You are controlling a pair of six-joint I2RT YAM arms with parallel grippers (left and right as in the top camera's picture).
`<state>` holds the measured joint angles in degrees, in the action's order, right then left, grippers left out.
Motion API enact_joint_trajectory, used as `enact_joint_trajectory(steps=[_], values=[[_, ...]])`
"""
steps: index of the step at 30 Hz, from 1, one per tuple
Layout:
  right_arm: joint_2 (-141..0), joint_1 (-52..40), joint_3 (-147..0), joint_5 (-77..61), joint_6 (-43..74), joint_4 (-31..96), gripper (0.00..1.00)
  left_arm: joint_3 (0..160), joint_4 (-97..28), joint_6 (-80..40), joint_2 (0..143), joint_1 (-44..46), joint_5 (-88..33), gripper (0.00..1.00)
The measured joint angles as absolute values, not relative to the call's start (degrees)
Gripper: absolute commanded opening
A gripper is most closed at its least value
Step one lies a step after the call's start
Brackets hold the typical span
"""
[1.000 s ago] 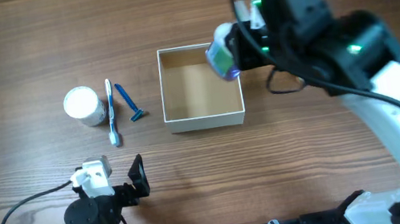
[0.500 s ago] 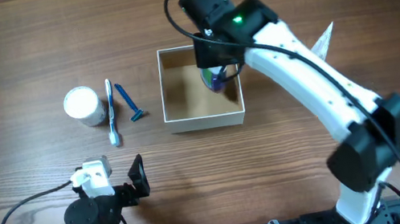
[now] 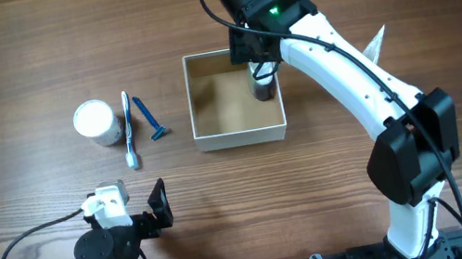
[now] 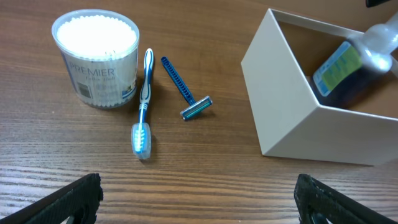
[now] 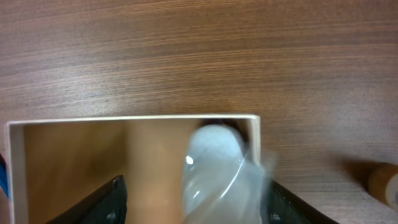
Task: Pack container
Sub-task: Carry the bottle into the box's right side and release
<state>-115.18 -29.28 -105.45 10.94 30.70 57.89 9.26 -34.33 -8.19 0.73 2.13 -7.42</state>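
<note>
**Bottle in the box, my gripper wide open above it**

My right gripper [image 5: 196, 202] hangs over the far right corner of the container [image 3: 242, 138]. Its two fingers are spread wide apart. Between them, lower down, I see the pale cap of a bottle [image 4: 341, 67]. It looks all blurry in my right wrist view. I cannot tell if a finger touches it.

The bottle is inside the container. It is tilted, with its cap up near the right wall. It has dark stuff inside and a blue and green label.

The container sits near the middle of the surface [image 3: 30, 50], a bit closer to the far edge. Its walls are white and its inside is brown.

Left of the container, apart from it, lies a blue razor [image 3: 150, 118]. Next comes a blue and white toothbrush [image 3: 127, 128]. Just beside that stands a round tub of cotton buds [image 3: 94, 122].

My left gripper [image 4: 199, 199] is by the near edge, on the left side. Its fingers are spread wide and hold nothing.
</note>
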Motion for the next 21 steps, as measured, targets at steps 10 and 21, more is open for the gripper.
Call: enact_joint_trajectory(steps=[10,21], values=[[-110.24,-29.36,-105.43,9.65,27.42,59.35,0.86,9.26,-34.33,-8.19,0.73,2.13,-7.42,1.00],[-84.40,-19.16,-106.19,13.19,26.28,72.07,0.91,9.23,-34.30,-8.19,0.73,2.13,-7.42,1.00]])
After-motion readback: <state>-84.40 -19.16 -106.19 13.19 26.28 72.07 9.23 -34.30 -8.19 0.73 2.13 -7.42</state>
